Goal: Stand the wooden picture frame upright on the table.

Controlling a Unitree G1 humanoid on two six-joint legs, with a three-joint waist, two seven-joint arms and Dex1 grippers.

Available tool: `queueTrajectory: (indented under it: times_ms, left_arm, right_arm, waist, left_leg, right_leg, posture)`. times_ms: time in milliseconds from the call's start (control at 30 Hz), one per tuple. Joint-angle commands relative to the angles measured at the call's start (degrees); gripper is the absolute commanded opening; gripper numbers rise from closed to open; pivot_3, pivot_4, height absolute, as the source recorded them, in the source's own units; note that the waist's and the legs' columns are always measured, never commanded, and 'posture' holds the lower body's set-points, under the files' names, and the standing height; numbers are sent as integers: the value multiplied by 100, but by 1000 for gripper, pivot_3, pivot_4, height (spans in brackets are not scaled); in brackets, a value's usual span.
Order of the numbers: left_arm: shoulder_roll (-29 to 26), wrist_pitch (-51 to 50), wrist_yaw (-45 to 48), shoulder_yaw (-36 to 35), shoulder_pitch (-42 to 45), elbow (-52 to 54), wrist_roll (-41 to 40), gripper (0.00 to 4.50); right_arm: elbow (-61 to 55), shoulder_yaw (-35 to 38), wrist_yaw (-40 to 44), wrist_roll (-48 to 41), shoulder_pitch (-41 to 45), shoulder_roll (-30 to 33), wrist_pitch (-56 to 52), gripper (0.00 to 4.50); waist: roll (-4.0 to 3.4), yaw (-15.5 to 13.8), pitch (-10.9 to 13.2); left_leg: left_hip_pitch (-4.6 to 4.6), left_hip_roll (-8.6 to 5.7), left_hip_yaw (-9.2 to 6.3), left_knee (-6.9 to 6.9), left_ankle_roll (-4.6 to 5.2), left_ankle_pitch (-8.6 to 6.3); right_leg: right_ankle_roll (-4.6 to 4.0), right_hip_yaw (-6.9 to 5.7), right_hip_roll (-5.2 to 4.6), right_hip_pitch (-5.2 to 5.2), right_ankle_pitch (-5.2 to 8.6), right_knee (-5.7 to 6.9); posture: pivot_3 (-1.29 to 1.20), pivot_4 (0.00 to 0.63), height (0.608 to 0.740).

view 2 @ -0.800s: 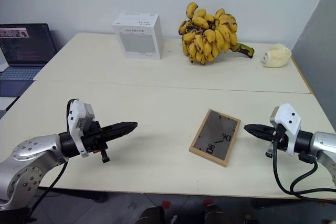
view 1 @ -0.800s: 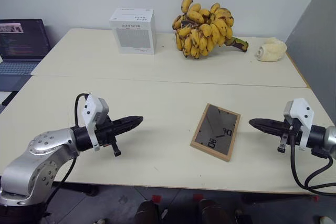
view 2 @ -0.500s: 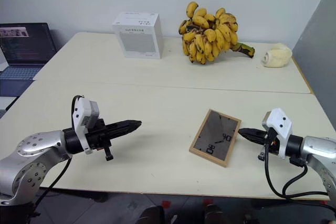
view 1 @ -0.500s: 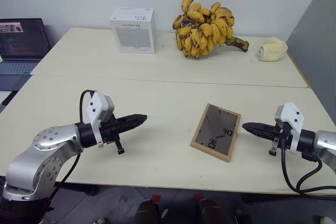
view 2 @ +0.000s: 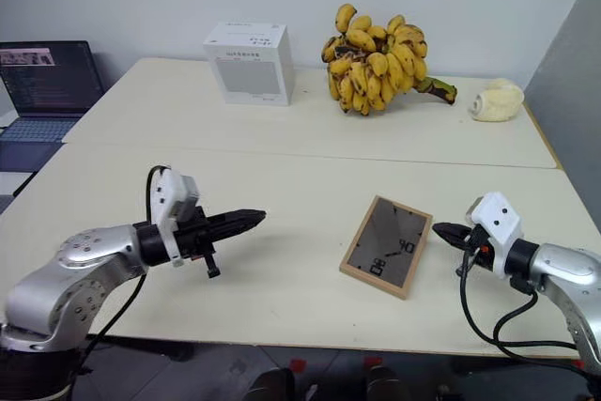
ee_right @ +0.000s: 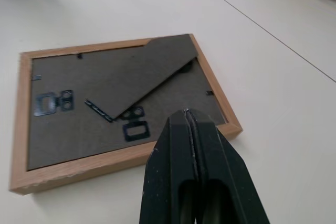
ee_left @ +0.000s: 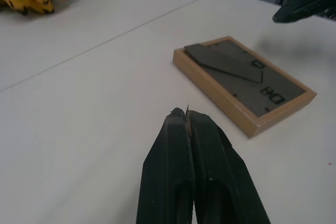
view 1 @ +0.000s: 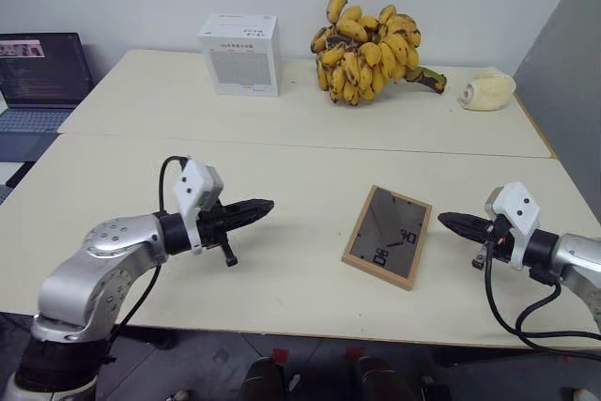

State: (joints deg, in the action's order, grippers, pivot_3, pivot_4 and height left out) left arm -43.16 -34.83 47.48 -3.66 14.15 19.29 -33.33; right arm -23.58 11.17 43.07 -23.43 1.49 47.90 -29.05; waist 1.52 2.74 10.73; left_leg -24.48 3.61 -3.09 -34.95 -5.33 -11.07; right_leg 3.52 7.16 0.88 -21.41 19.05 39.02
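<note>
The wooden picture frame [view 1: 387, 236] lies flat on the cream table [view 1: 282, 176], dark back panel and folded easel stand facing up. In the right wrist view the picture frame [ee_right: 121, 103] lies just beyond my shut fingers [ee_right: 178, 182]. My right gripper [view 1: 445, 223] is shut and empty, its tip a short gap from the frame's right edge. My left gripper [view 1: 267, 205] is shut and empty, well to the frame's left, pointing toward it. From the left wrist, the picture frame [ee_left: 244, 83] sits ahead of the shut fingers [ee_left: 210, 182], and the right gripper [ee_left: 302, 9] shows beyond it.
A white box [view 1: 239, 53], a bunch of bananas [view 1: 371, 44] and a pale peeled lump [view 1: 488, 91] sit at the table's far side. A laptop [view 1: 38, 77] stands off the far left. A seam [view 1: 282, 146] crosses the tabletop.
My left gripper has moved right toward the frame. My right gripper has moved left, closing most of the gap to the frame's right edge. The frame has not moved.
</note>
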Motion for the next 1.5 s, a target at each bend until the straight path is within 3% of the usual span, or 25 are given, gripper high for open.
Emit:
queueTrajectory:
  times_ms: [33,300,567,800,1167,1500]
  left_arm:
    - [202,271,-75,489,362,-419,560,76]
    - [1058,712,239,1770,1189,-1723,1508,76]
    - [1666,609,959,2468,1884,-2380,1741,76]
    - [1802,573,1279,2601,2032,-2511,1880,76]
    - [1750,273,1360,2587,1792,-2029,1898,76]
    - [1634,-81,1044,2245,1540,-1698,1806,76]
  right_arm:
    - [-140,-11,-283,240,13,-129,115,2]
    - [-77,-292,-946,870,126,-518,133,2]
    - [444,-537,-1406,1603,251,-689,307,2]
    - [901,-742,-1450,1968,372,-796,595,2]
    - [1602,-1424,-1455,2204,1425,-1495,872,2]
    - [1948,-1425,-1350,2346,1541,-1478,1134,2]
  waist:
    - [0,-2,0]
    - [-2,-63,-1]
    - [-6,-84,-4]
    - [-10,-77,-6]
    - [-12,-67,-7]
    - [-12,-79,-7]
  left_leg:
    - [0,0,0,0,0,0]
    - [0,-1,-2,-4,0,1]
    - [-1,-3,-2,-10,1,2]
    - [0,-3,-3,-11,1,2]
    - [9,-6,-5,-32,4,5]
    - [10,-6,-8,-38,4,5]
  right_leg:
    - [-4,0,0,1,-3,0]
    - [-21,-2,2,0,-15,8]
    - [-19,-1,3,3,-17,12]
    - [-19,-1,3,4,-18,17]
    - [-19,1,5,2,-17,66]
    - [-19,-2,4,2,-17,78]
  posture:
    - [0,150,740]
    - [0,150,740]
    - [0,150,740]
    - [0,150,740]
    - [0,150,740]
    - [0,150,740]
